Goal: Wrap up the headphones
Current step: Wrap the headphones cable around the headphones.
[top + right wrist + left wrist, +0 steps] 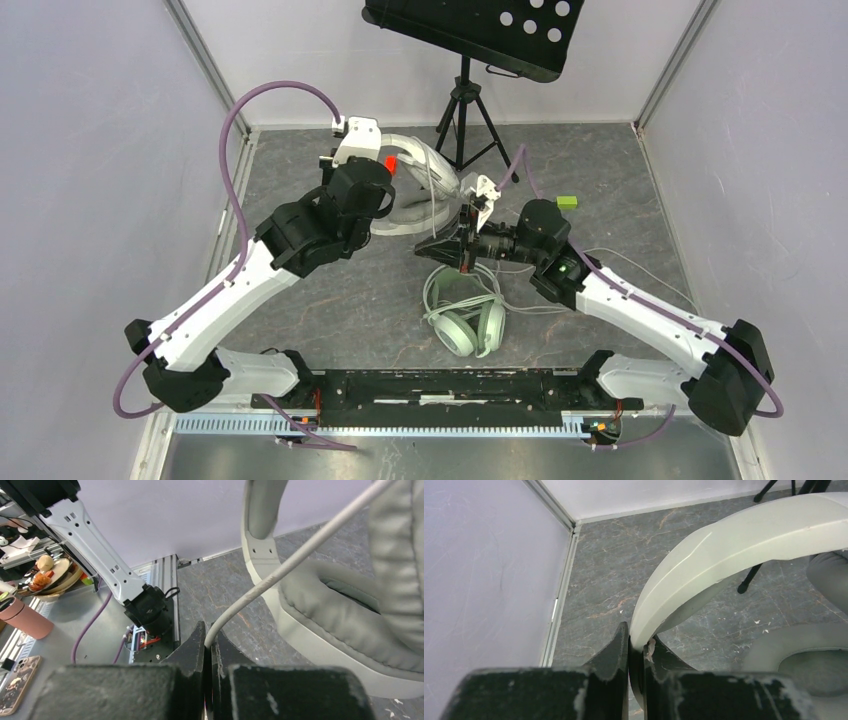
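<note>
On a dark marbled table [330, 300] walled in white, a music stand [470, 40] at the back, the left gripper [636, 647] is clamped on the white-grey headset [734, 545] by its headband, holding it above the surface. The right gripper [209, 642] pinches a pale cable [295, 560] beside that headset's earcup. The mint-green headset [466, 322] lies flat on the table, nearer the arm bases.

White-grey over-ear headset [420, 185] at far middle of desk [330, 300]; pale mint-green round-cushioned headset [465, 322] nearer; black tripod music stand [463, 100] behind both.
</note>
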Robot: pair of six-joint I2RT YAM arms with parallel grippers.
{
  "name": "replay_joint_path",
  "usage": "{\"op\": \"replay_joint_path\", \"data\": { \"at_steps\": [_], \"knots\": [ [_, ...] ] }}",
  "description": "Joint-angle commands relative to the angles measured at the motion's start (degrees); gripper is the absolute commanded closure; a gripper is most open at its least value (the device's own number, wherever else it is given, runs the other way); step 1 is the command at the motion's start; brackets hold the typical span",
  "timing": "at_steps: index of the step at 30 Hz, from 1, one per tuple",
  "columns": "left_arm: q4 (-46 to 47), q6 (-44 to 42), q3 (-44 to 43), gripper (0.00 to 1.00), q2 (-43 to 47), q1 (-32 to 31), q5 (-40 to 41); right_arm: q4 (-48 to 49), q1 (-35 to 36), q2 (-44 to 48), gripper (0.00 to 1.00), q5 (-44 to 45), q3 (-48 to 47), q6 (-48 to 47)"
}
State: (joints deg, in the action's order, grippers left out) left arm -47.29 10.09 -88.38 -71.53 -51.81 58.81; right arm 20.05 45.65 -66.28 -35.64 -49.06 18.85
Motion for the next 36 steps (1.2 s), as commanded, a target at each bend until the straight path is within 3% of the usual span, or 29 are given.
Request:
{"op": "replay_joint_path", "data": {
  "at_steps": [1, 16, 27, 36],
  "knots": [
    [8.79, 2.84, -0.17, 0.98, 1.42, 1.17, 4.41, 4.20, 1.87, 2.52, 0.99, 1.23, -3.15, -0.33],
    [12.15, -0.07, 4.34, 0.98, 1.67, 2.14, 4.84, 3.17, 3.87, -2.36, 1.00, 3.69, -7.54, -1.93],
    [9.67, 9.05, 3.96, 0.98, 5.68, 10.36, -11.77, -1.82, 4.29, -4.02, 0.93, 8.12, -3.85, -8.76],
    [11.49, 10.38, 5.02, 0.98, 7.10, 11.72, -12.63, -2.38, 5.39, -6.49, 0.88, 10.55, -4.66, -10.30]
  ]
}}
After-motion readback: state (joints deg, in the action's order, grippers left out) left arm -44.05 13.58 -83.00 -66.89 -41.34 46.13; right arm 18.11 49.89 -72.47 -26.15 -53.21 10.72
